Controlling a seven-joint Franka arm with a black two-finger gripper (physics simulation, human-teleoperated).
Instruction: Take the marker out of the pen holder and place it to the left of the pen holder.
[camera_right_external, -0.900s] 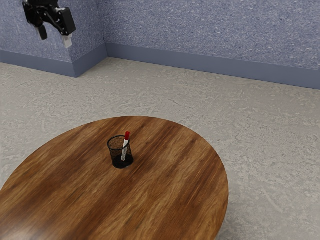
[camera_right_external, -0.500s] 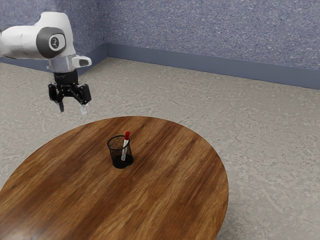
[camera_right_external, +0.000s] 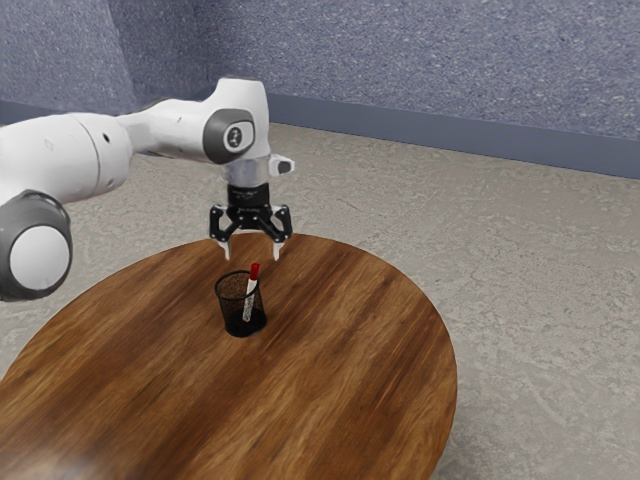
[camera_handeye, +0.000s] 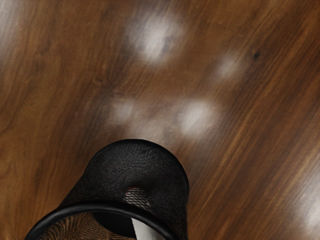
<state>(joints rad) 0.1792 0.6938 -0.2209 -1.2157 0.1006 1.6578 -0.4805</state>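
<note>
- The marker (camera_right_external: 251, 287) stands inside the pen holder (camera_right_external: 244, 325), its red cap up and out above the rim, its white body running down inside the mesh.
- The marker is a little tilted, its capped end leaning toward the exterior view's right.
- The pen holder is a black mesh cup with a round, open top, and it stands upright on the table (camera_right_external: 345, 385).
- The end effector (camera_right_external: 252, 253) is spread, its two fingers well apart and pointing down, with nothing pinched between them.
- In the exterior view the fingertips appear higher than the red cap, one toward each side of it, and neither touches the marker or the pen holder.
- The white arm (camera_right_external: 70, 155) comes in from the exterior view's left, and its hand hangs roughly upright.
- In the wrist view the pen holder's thick black rim and dark mesh wall show close under the hand, with part of the marker's white body inside the opening.
- The table has a rounded edge and a brown, streaky wood grain; pale patches of light lie on its top beside the pen holder in the wrist view.
- Past the table are a grey, mottled floor (camera_right_external: 540, 270) and a bluish, speckled wall (camera_right_external: 430, 60) with a plain baseboard (camera_right_external: 400, 122).
</note>
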